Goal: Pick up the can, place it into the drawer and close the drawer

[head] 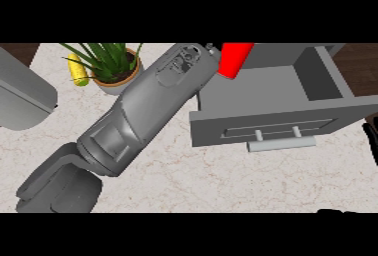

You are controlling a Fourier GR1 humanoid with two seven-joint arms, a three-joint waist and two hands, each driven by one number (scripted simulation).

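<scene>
Your left hand [210,50] is sitting right against the red can [236,60] at the end of that long grey forearm. The wrist is hiding the grip, so you cannot tell how the hand is set. The can, a smooth cylinder, is leaning upper right to lower left over the back-left corner of the open drawer [221,131]. The hollow is lying to the can's right and toward you. That matte grey box is carrying a pale bar handle [280,144]. Your right hand [371,140], a dark sliver at the right edge, is nearer the handle, its pose unreadable.
</scene>
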